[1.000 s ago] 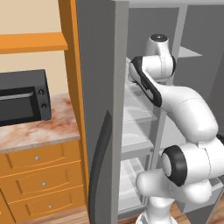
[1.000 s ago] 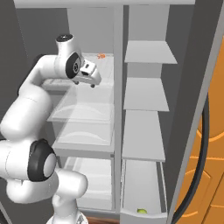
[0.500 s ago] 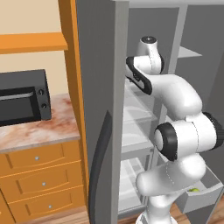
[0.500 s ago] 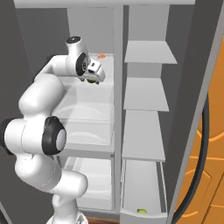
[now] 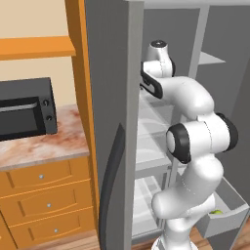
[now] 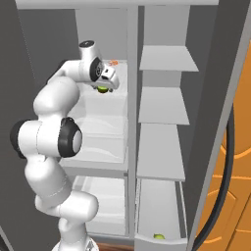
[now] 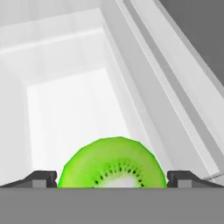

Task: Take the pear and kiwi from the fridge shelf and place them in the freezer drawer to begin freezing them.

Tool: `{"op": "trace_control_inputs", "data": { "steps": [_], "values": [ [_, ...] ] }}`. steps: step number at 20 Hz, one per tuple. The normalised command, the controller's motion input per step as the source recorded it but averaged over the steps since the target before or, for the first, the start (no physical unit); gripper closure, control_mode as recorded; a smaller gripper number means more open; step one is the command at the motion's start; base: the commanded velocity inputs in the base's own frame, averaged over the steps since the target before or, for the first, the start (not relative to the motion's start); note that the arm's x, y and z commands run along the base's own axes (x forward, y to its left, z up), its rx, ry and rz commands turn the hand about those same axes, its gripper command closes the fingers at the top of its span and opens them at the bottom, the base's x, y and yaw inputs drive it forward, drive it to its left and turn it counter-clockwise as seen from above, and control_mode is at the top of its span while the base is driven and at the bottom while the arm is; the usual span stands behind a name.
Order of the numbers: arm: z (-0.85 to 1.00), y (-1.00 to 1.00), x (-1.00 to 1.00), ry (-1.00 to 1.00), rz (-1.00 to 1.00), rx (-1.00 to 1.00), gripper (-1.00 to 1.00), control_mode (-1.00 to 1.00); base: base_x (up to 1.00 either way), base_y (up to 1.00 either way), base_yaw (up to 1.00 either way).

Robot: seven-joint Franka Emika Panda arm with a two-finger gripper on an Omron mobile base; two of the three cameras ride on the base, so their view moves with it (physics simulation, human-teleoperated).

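Note:
The kiwi [image 7: 112,166], cut face bright green, lies on the translucent fridge shelf [image 7: 74,109] right between my fingertips. My gripper [image 7: 112,179] is open, one dark fingertip on each side of the fruit. In the right base view the gripper [image 6: 104,83] reaches into the left compartment, with the kiwi [image 6: 102,89] just under it on the fridge shelf [image 6: 116,99]. The pear [image 6: 158,237] lies in the pulled-out grey freezer drawer [image 6: 147,243] at the bottom right. From the left base view the pear [image 5: 216,213] peeps out of the freezer drawer [image 5: 230,218].
A tiny orange item [image 6: 113,62] sits at the back of the same shelf. A vertical divider [image 6: 132,122] separates the left compartment from the grey shelves [image 6: 163,105] on the right. The open fridge door [image 5: 110,122] stands left of my arm, with a microwave [image 5: 24,108] on the counter beyond.
My arm has swung left and folded deeper into the left compartment, bringing the hand down over the kiwi. The pear in the drawer has not moved.

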Motion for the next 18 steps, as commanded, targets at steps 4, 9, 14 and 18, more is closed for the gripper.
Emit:
{"op": "trace_control_inputs", "data": {
  "steps": [4, 9, 14, 18],
  "values": [
    [-0.23, 0.0, 0.4, 0.0, 0.0, 0.0, -1.0, -1.0, 0.0, 0.0, 0.0],
    [-0.34, 0.0, 0.05, 0.01, 0.0, 0.0, 1.0, -1.0, 0.0, 0.0, 0.0],
    [-0.14, 0.0, -0.03, 0.03, 0.0, 0.0, 1.0, -1.0, 0.0, 0.0, 0.0],
    [0.0, 0.0, -0.05, 0.01, 0.0, 0.0, 1.0, -1.0, 0.0, 0.0, 0.0]
  ]
}}
